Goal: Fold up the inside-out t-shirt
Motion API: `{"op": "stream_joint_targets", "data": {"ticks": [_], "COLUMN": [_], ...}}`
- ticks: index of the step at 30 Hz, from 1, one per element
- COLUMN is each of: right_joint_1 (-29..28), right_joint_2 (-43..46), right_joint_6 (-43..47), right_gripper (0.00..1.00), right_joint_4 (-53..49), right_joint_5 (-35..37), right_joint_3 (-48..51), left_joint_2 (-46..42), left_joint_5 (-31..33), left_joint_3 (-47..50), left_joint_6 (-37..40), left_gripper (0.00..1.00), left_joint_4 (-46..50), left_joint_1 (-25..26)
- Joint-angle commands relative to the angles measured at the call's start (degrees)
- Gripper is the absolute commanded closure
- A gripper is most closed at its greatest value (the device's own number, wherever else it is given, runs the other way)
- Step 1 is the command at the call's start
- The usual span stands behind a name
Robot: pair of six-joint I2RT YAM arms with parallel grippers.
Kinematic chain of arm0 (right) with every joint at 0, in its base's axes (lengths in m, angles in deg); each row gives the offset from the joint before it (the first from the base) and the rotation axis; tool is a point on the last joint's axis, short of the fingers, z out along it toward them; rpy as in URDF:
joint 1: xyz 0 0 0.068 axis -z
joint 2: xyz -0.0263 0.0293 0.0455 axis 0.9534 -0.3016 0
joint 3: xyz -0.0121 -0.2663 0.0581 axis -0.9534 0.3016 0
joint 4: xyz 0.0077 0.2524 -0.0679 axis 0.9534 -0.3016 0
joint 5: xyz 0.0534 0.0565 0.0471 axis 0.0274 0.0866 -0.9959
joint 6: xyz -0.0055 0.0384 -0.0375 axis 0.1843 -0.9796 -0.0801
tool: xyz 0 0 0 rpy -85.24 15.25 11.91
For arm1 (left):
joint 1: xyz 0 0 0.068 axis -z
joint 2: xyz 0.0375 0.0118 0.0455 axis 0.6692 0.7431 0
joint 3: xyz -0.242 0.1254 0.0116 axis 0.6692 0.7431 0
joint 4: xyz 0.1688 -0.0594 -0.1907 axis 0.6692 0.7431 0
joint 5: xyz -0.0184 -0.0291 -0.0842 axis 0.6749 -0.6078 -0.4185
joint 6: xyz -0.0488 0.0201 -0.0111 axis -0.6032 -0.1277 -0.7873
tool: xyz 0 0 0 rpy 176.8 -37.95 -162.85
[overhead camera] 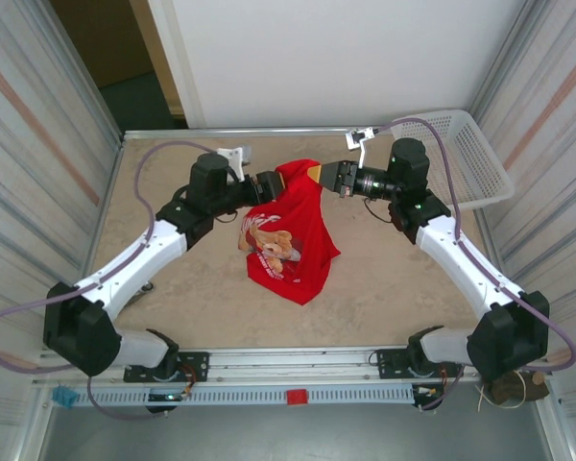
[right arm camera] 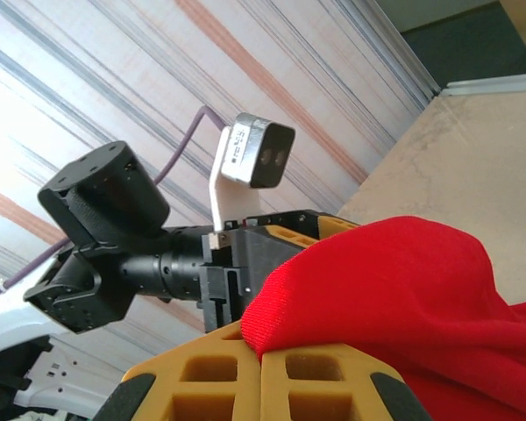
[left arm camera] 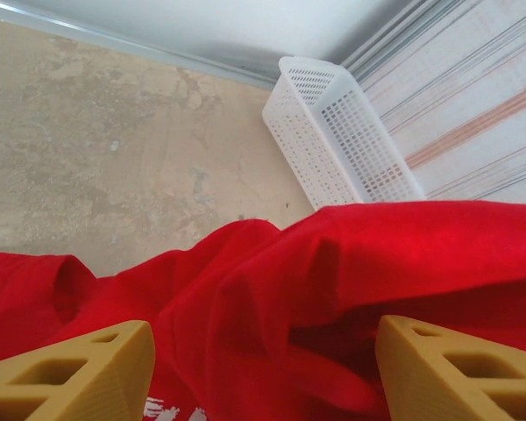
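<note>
The inside-out t-shirt point(overhead camera: 293, 240) is bright red, with its printed graphic point(overhead camera: 272, 245) facing up. Its upper part is lifted off the beige table point(overhead camera: 173, 317) while the lower part lies crumpled on it. My right gripper point(overhead camera: 317, 176) is shut on a fold of the shirt's top edge; in the right wrist view its jaws point(right arm camera: 261, 351) pinch red cloth point(right arm camera: 403, 289). My left gripper point(overhead camera: 272, 187) is at the shirt's left side, lower than the right one. Its yellow fingers point(left arm camera: 70, 377) stand wide apart, open, with loose red cloth point(left arm camera: 333, 281) bulging between them.
A white mesh basket point(overhead camera: 470, 158) stands at the table's back right corner, also ahead in the left wrist view point(left arm camera: 333, 132). Corrugated walls point(overhead camera: 38, 144) close in both sides. The left arm's wrist point(right arm camera: 158, 263) and its camera point(right arm camera: 259, 153) are close in front of the right gripper.
</note>
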Motion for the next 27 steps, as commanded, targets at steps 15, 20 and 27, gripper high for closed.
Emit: {"op": "stream_joint_targets", "data": {"ticks": [15,20,27], "right_joint_1": [8.43,9.47,1.08], "right_joint_2": [-6.78,-11.82,6.09], "right_joint_6": [-1.46,-0.88,2.82], "right_gripper": [1.0,0.41,0.37], "right_joint_4": [1.49,-7.86,-23.36], "right_joint_5": [6.75,12.83,28.87], "right_joint_3": [4.92,0.88,0.75], "left_joint_2": [1.12,-0.44,-0.26], "left_joint_5": [-21.0,-32.78,-35.05], "left_joint_3": [-6.71,-3.11,-1.58], "left_joint_6": [-0.53,-17.01,-21.61], "left_gripper": [1.0,1.0,1.0], "left_joint_4": [-6.65,-24.09,-29.86], "left_joint_1": [-4.38,-7.96,-8.1]}}
